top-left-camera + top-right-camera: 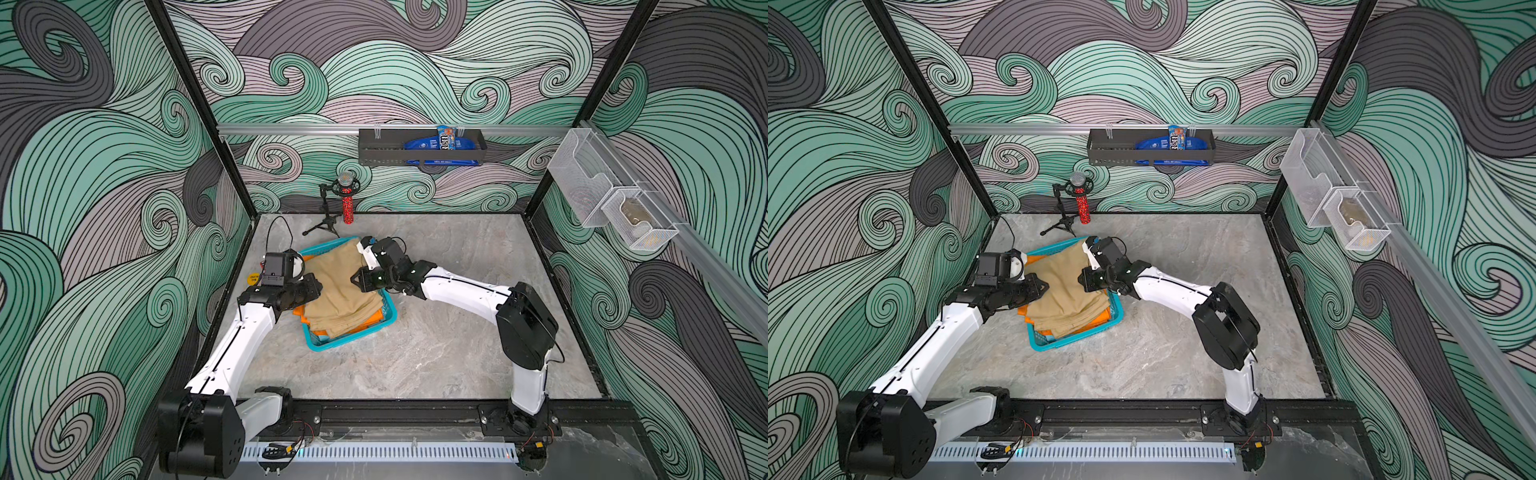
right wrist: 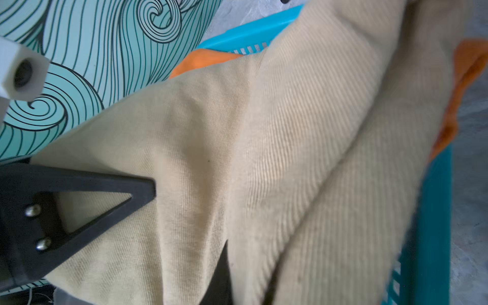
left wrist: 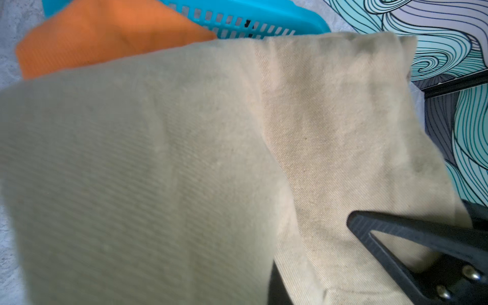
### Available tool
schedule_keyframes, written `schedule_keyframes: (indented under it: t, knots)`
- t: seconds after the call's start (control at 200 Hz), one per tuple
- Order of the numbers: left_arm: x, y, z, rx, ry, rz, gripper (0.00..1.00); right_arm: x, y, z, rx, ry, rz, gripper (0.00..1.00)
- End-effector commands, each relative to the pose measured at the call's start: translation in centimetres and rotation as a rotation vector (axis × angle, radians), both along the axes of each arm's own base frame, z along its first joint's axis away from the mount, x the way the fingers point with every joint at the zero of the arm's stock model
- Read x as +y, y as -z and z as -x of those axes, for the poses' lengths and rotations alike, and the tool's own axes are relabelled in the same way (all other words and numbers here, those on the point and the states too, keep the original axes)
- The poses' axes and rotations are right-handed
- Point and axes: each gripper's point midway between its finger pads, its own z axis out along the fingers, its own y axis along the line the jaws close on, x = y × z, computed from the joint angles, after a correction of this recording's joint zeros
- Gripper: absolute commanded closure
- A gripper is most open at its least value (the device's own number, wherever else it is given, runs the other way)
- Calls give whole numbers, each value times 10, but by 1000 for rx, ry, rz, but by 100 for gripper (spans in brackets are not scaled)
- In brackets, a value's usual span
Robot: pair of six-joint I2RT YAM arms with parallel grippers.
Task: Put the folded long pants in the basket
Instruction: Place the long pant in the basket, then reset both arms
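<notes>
The khaki folded long pants (image 1: 340, 286) (image 1: 1067, 286) lie spread across the turquoise basket (image 1: 353, 338) (image 1: 1075, 343), on top of orange folded pants (image 1: 370, 318) (image 1: 1096, 320) that stick out at the basket's edges. My left gripper (image 1: 318, 286) (image 3: 311, 250) is shut on the khaki cloth at the pile's left edge. My right gripper (image 1: 355, 280) (image 2: 187, 219) is shut on the same cloth at its right edge. In both wrist views khaki fabric (image 3: 184, 158) (image 2: 290, 132) covers one finger of each gripper. Orange cloth (image 3: 105, 34) and the basket's rim (image 3: 250, 15) show behind it.
A microphone on a small tripod (image 1: 345, 199) stands just behind the basket. A dark wall rack (image 1: 419, 147) with snack packets hangs on the back wall. White mesh bins (image 1: 611, 208) hang on the right wall. The marble tabletop (image 1: 436, 353) stretches right and forward.
</notes>
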Motion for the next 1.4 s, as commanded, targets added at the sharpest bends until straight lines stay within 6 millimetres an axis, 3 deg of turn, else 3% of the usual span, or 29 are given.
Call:
schedule_keyframes:
  t: [0.0, 0.065, 0.165, 0.195, 0.245, 0.295, 0.37, 0.425, 0.465, 0.56, 0.595, 0.635, 0.68, 0.811, 0.931, 0.976, 1.061, 1.156, 1.261, 1.391]
  knots:
    - [16, -9, -15, -75, -38, -64, 100, 0, 20, 1, 15, 2, 31, 100]
    - [14, 1, -15, -50, -31, -57, 100, -3, 26, -4, 2, 15, 55, 96]
    - [7, 4, -19, -18, 7, -37, 100, -6, 25, -9, -12, 11, 59, 67]
    - [7, 0, -21, -20, 14, -42, 93, -7, 21, -10, -18, 10, 54, 61]
    - [9, -9, -27, -32, 14, -60, 72, -10, 12, -13, -38, 13, 47, 55]
    - [14, -19, -32, -50, -2, -85, 46, -14, 1, -17, -62, 19, 39, 51]
    - [23, -40, -41, -91, -47, -117, 25, -23, -21, -25, -106, 33, 18, 39]
    - [27, -55, -47, -126, -73, -115, 16, -30, -38, -30, -142, 48, 6, 37]
    - [27, -68, -52, -159, -84, -104, 14, -35, -50, -32, -171, 56, 0, 30]
    - [27, -98, -65, -262, -85, -101, 11, -54, -76, -43, -255, 83, 9, 27]
    - [30, -108, -70, -300, -99, -117, 9, -65, -81, -48, -277, 103, 22, 16]
    - [35, -115, -77, -333, -120, -139, 8, -83, -86, -58, -301, 151, 39, 4]
    - [38, -123, -86, -384, -114, -163, 8, -108, -89, -71, -322, 217, 67, 0]
    - [48, -152, -108, -560, -158, -220, 8, -185, -85, -101, -351, 375, 156, 0]
    - [73, -182, -103, -797, -236, -391, 8, -259, -67, -123, -356, 498, 279, 0]
    - [81, -177, -100, -840, -244, -477, 4, -288, -55, -129, -348, 535, 334, 0]
    - [96, -147, -102, -818, -223, -611, 3, -345, -28, -135, -308, 626, 423, 0]
    - [107, -121, -101, -827, -229, -590, 3, -399, -9, -131, -278, 743, 406, 0]
    - [103, -105, -92, -921, -207, -422, 4, -438, -6, -119, -346, 816, 362, 0]
    - [75, -76, -82, -957, -48, -386, 6, -472, -13, -103, -483, 898, 400, 0]
